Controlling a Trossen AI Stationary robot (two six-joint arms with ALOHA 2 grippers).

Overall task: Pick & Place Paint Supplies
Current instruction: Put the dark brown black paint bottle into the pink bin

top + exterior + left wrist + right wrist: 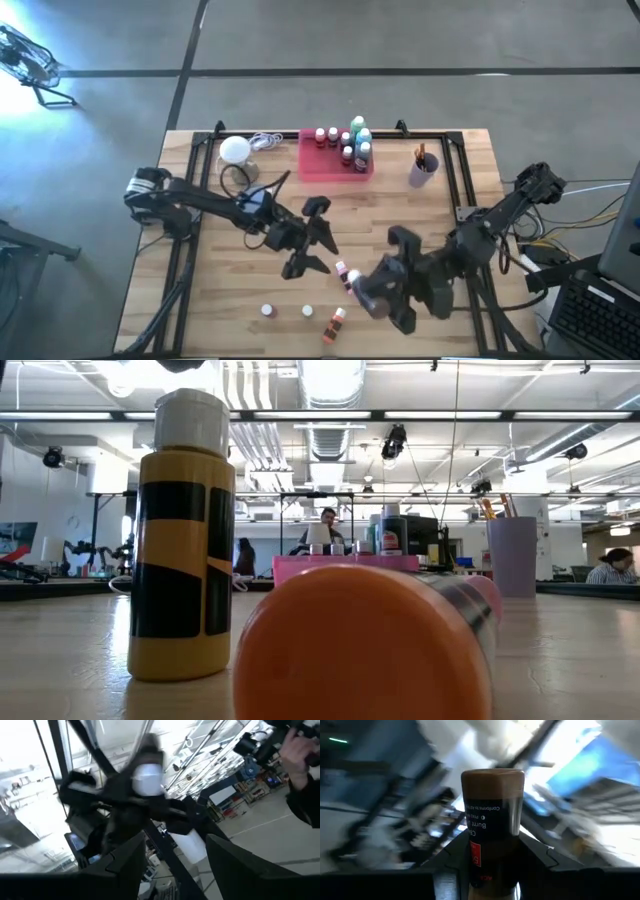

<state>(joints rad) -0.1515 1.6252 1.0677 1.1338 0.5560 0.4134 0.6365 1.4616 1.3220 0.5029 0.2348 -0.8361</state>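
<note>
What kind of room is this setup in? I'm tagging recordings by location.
Most likely a robotics lab or open workshop hall: exposed ceiling ducts and strip lights, other workbenches with equipment behind the wooden table, and a person seated at a far desk.

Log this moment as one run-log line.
right gripper: shut on brown bottle | left gripper: open, empty | tray: bottles inside
</note>
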